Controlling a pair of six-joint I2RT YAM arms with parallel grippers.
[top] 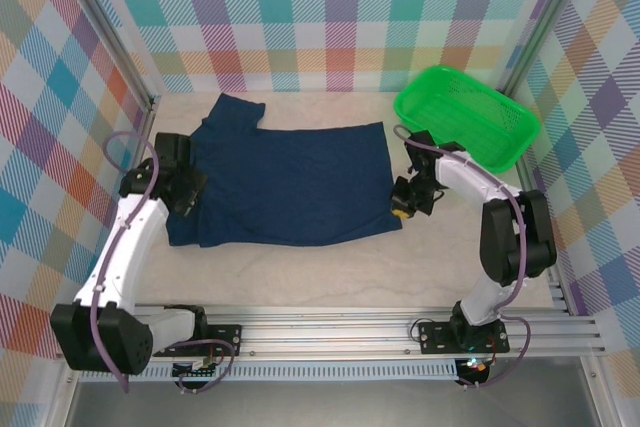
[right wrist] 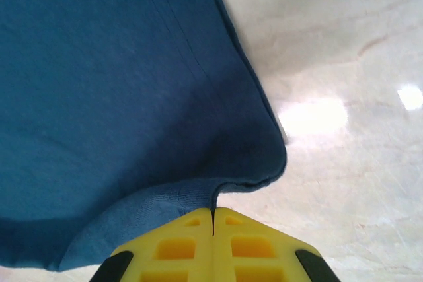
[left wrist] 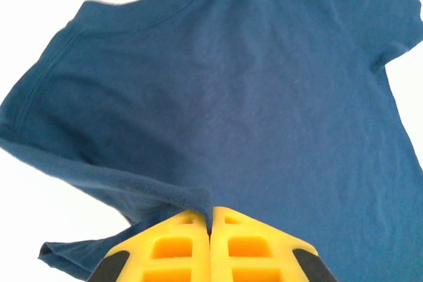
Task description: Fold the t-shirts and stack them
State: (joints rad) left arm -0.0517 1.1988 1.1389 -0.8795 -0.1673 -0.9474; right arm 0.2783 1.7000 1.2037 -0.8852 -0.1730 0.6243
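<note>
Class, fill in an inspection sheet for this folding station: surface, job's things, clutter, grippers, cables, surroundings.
Surface: table pale, marbled.
Job's things: one navy t-shirt spread out, its left edge lifted, a sleeve pointing to the back left; no print showing.
Clutter: green basket at the back right, apart from the t-shirt.
Grippers: left gripper shut on the t-shirt's left edge; right gripper shut on its right near corner.
Cables: purple cables looping along both arms.
Surroundings: plaid walls; metal rail at the near edge.

Bright even light, glare on the table (right wrist: pixel 310 117), left wrist view blown white around the t-shirt (left wrist: pixel 264 97).
</note>
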